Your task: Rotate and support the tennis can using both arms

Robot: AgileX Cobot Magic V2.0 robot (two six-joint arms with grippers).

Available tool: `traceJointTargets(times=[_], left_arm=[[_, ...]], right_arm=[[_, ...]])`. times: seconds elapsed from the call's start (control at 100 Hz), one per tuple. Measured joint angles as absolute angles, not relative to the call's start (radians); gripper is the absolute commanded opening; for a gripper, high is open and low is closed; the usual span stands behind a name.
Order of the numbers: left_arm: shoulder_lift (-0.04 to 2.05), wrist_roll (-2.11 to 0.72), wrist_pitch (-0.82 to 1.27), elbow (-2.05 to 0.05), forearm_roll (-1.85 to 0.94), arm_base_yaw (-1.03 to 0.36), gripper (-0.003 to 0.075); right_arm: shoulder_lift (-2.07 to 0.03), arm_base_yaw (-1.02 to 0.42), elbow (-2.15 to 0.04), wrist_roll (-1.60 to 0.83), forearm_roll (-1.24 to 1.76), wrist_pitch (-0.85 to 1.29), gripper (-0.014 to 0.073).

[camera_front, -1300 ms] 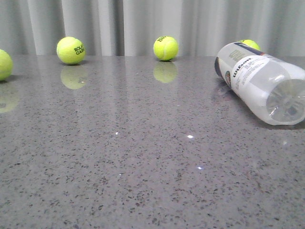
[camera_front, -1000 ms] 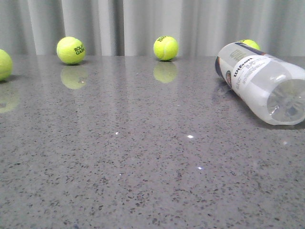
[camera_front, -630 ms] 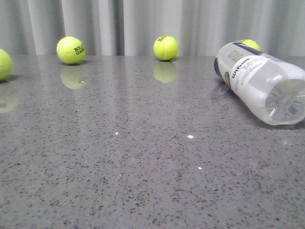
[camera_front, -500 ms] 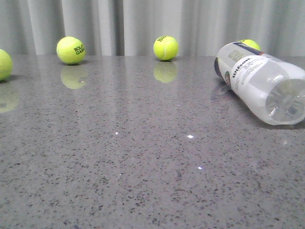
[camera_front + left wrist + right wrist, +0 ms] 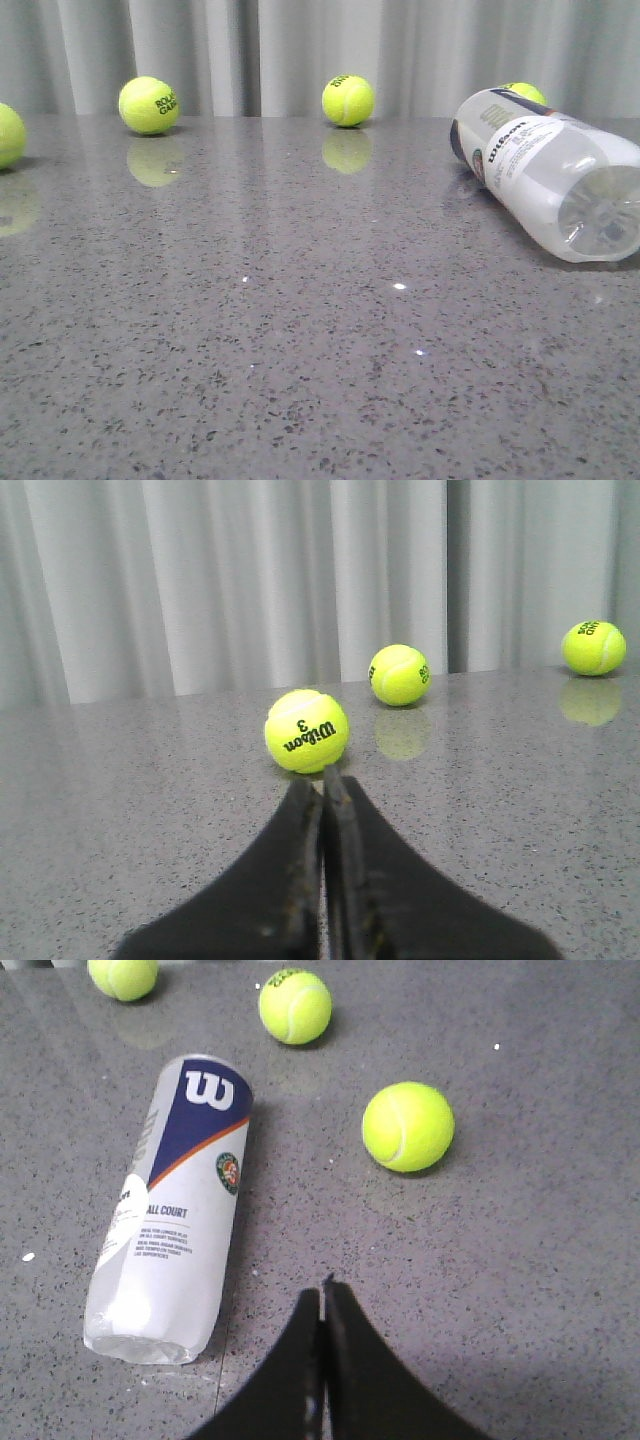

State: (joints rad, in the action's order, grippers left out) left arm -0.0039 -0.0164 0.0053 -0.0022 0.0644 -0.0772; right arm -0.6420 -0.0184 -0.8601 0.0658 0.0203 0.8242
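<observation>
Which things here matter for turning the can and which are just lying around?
For the job:
- tennis can, lying on its side
- left gripper, fingers shut
- right gripper, fingers shut

Lying about:
- tennis balls, loose on the table

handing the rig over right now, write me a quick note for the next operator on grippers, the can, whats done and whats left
Left gripper: shut, holding nothing, low over the table with a Wilson ball just ahead of its tips.
Right gripper: shut, holding nothing, above the table, beside the tennis can and not touching it.
The tennis can lies on its side at the right of the table and looks empty. Four loose tennis balls show in the front view, one partly hidden behind the can.
Done: nothing visible; neither arm has contact.
Left: open both grippers, bring both arms to the can, then rotate and support it.
</observation>
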Motion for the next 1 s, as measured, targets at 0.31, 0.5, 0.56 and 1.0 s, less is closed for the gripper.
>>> traceJointTargets(times=[0.31, 0.5, 0.56, 1.0], left_arm=[[-0.004, -0.016, 0.005, -0.002, 0.064, -0.077, -0.0021], [-0.004, -0.016, 0.005, -0.002, 0.064, -0.077, -0.0021], [-0.004, -0.016, 0.005, -0.002, 0.064, -0.077, -0.0021], [-0.004, -0.016, 0.005, -0.002, 0.064, -0.077, -0.0021]], right_arm=[[-0.696, -0.018, -0.862, 0.066, 0.031, 0.887, 0.0473], [-0.696, -0.018, -0.862, 0.066, 0.033, 0.915, 0.0632], [-0.696, -0.018, -0.862, 0.066, 0.041, 0.915, 0.0633], [-0.892, -0.018, -0.976, -0.046, 0.242, 0.905, 0.0633]])
